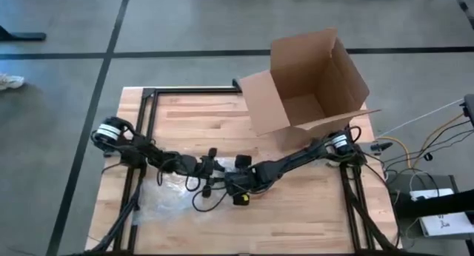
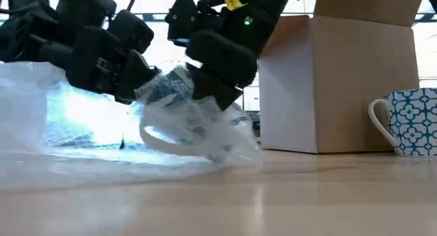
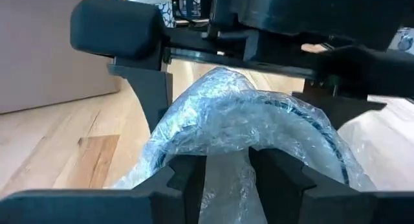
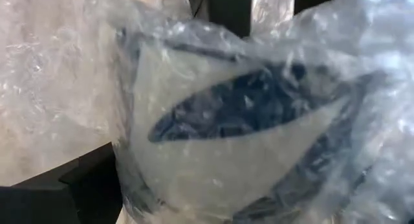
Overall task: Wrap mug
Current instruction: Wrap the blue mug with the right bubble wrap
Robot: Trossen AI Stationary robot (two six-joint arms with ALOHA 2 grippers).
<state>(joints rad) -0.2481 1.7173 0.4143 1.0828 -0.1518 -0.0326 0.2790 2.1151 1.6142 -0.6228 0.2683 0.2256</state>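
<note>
Bubble wrap (image 4: 213,120) fills the right wrist view, and through it the mug (image 4: 246,114) shows, white with a dark blue pattern, lying on its side with the outer side turned toward this camera.

Both grippers meet on this bundle near the middle of the table (image 1: 311,211), a little toward the front edge. In the left wrist view the left gripper (image 3: 226,169) has its fingers close together, pinching a fold of the wrap where it covers the mug. The right gripper (image 2: 205,86) comes from the other side; its dark fingers stand on either side of the wrapped mug in the left wrist view and seem to clamp it through the plastic.

My judgement is that the task is about half done. The film already goes over the mug, but in the low view it looks loose, one edge trails on the wood, and a large part of the sheet (image 1: 163,197) lies spread flat toward the left arm. This part is not yet folded around.

The long axis of the mug lies roughly level, not upright, with the rim toward the left wrist; the handle I cannot find.

Behind, an open cardboard box (image 1: 311,86) stands at the far edge. A second mug (image 2: 410,120), blue patterned, stands upright and unwrapped in the low view.
</note>
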